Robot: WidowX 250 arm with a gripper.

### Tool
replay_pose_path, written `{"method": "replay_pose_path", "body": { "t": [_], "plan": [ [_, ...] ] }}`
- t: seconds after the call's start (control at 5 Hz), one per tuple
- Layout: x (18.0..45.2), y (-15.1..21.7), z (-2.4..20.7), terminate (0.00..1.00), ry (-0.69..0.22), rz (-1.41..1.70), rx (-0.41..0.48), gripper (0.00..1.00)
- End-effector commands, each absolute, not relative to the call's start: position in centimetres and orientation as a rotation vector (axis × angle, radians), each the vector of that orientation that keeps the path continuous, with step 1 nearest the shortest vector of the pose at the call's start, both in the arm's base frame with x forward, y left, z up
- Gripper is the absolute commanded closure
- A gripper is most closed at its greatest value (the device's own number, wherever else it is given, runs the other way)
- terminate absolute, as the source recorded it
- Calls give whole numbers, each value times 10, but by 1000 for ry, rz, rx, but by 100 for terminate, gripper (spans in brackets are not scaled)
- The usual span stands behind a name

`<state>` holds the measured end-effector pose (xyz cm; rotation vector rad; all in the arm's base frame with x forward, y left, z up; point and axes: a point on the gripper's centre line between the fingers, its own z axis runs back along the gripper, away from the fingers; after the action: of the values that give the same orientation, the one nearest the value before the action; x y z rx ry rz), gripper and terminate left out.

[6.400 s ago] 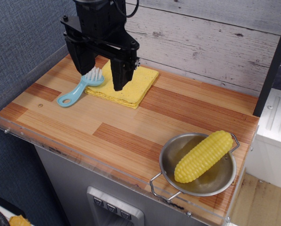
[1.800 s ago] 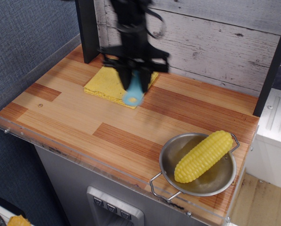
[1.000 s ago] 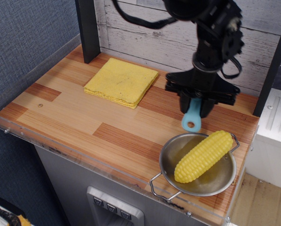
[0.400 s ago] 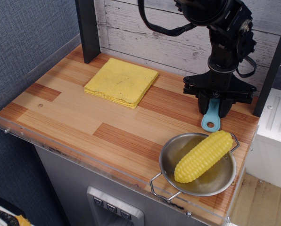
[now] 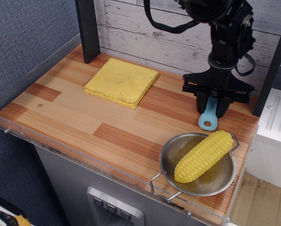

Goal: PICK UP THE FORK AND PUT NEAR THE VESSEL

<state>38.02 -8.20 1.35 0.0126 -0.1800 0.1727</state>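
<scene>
The fork is a small light-blue plastic brush [image 5: 208, 117] with a hole in its handle end. My gripper [image 5: 211, 107] is shut on its upper part, so the bristles are hidden, and the handle hangs down just above the wooden table near its back right. The vessel, a shiny steel pan [image 5: 215, 180] with two wire loop handles, sits at the front right, just in front of the brush. A yellow corn cob [image 5: 202, 156] lies in the pan.
A folded yellow cloth [image 5: 122, 81] lies at the back middle-left of the table [image 5: 84, 117]. A clear plastic rim [image 5: 60, 146] runs along the front edge. A dark post [image 5: 87, 28] stands at the back left and a plank wall [image 5: 173, 33] behind.
My gripper carried the brush from the yellow cloth across to the back right, by the pan. In the last half second it shifted slightly left and the brush hangs at about the same height.
</scene>
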Motion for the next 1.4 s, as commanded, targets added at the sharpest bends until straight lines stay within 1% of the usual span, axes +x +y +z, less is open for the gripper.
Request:
{"method": "replay_pose_path", "body": {
  "t": [0.0,0.2,0.4,0.6,0.8,1.0,1.2],
  "plan": [
    [388,-74,28,0,-169,208,-32,100],
    [386,-67,33,0,-157,296,-49,0],
    [384,-64,49,0,-180,284,-76,0],
    [370,-53,89,0,-279,286,-111,0],
    [342,-24,138,0,-419,289,-57,0],
    [325,4,162,0,-396,225,-61,0],
    [310,33,160,0,-346,213,-27,0]
  ]
}}
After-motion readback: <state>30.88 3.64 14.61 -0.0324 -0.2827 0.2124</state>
